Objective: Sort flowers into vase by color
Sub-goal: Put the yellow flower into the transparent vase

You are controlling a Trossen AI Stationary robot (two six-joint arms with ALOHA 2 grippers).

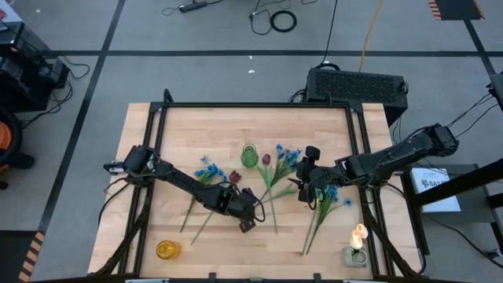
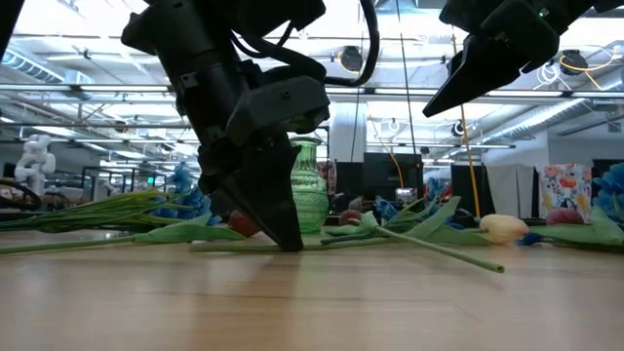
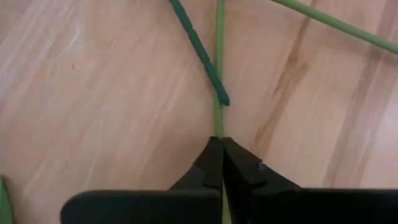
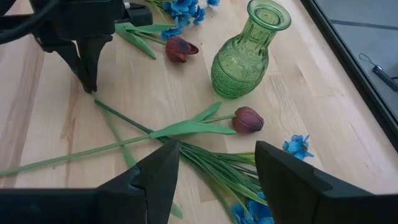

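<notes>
**A:** Where is your left end effector (image 3: 221, 144) right now?

**B:** Down at the counter (image 1: 236, 126), near the middle of its front half. Its fingers are clenched together on a thin light green stem (image 3: 219, 62); in your left wrist view the stem runs straight into the pinched tips. A darker green stem (image 3: 199, 50) crosses it just ahead of the tips and ends there.

**A:** And from the low view?

**B:** You see the left end effector (image 2: 283, 229) pointing down with its tip on the wood, among stems lying flat. A dark red tulip (image 2: 244, 224) lies just beside it, and the green glass vase (image 2: 310, 190) stands upright behind it.

**A:** What about your right end effector?

**B:** The right end effector (image 4: 214, 165) hangs above the counter on the right side, fingers spread apart, grasping nothing. Below it you have another dark red tulip (image 4: 247, 119) on a leafy stem, lying near the foot of the vase, and blue blossoms (image 4: 297, 147) close by.

**A:** Where are the rest of the flowers?

**B:** Scattered on the wood. One bunch of blue blossoms (image 1: 208, 171) lies left of the vase, more blue (image 1: 289, 154) lies right of it. A cream-yellow tulip (image 1: 359, 233) stands in a small vase (image 1: 354, 256) at the front right corner, and a yellow vase (image 1: 167, 250) sits at the front left. The green vase (image 1: 249, 156) holds no flower that you can see.
</notes>
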